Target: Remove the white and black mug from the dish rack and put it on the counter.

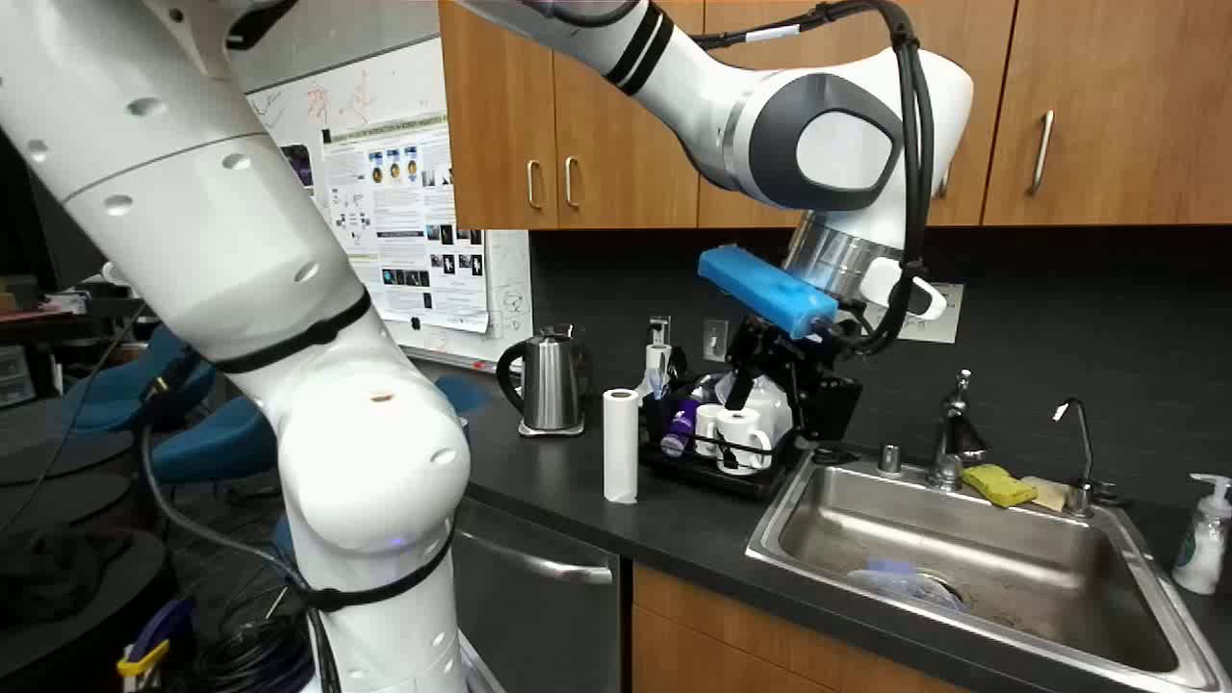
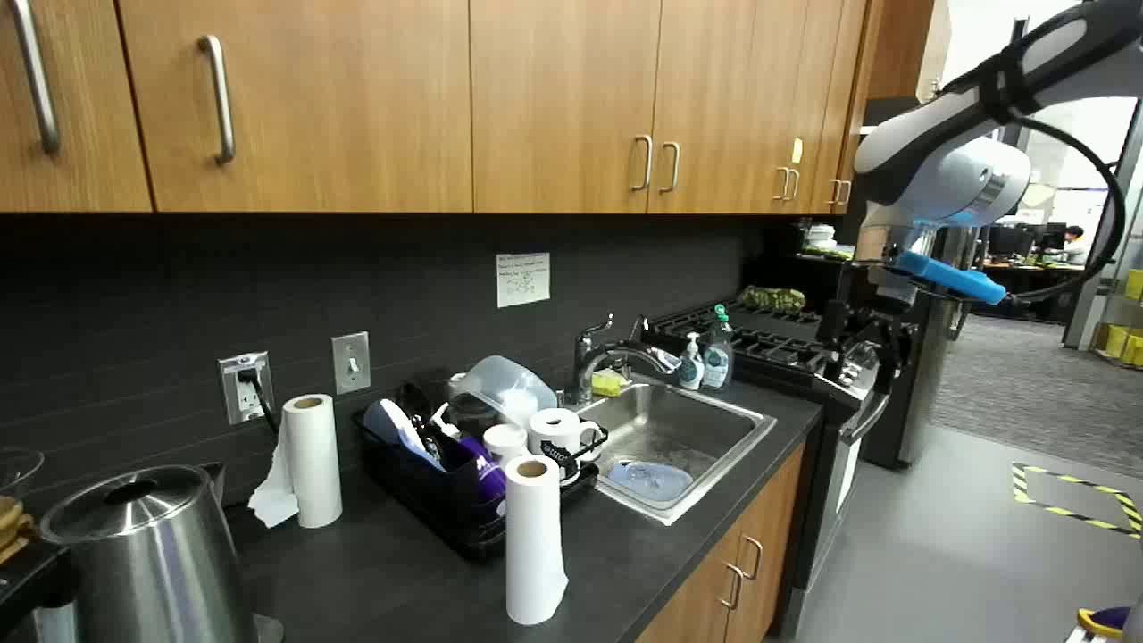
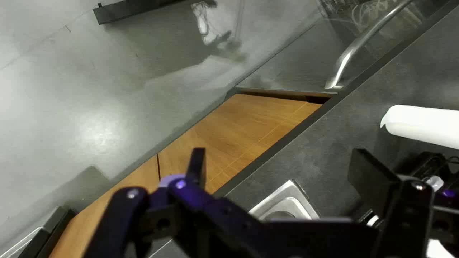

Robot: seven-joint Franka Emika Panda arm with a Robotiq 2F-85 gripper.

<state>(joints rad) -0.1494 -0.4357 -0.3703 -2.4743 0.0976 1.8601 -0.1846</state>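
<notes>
Gripper [image 3: 279,157] is spread wide. White and black mug [image 2: 552,430] is seated in dish rack [image 2: 438,513], lower than gripper, well apart. Counter [image 3: 315,157] and part of sink [image 3: 276,197] are framed in gripper gap, wrist view.

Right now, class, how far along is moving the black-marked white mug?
Nothing looks done: the white mug with black markings sits in the black rectangular dish rack. Nothing is in hand: the black end effector stands open, empty. Left: grasping, lifting and placing the mug on the dark grey counter.

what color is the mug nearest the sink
The mug: white with black markings, clearest in an exterior view.
</notes>
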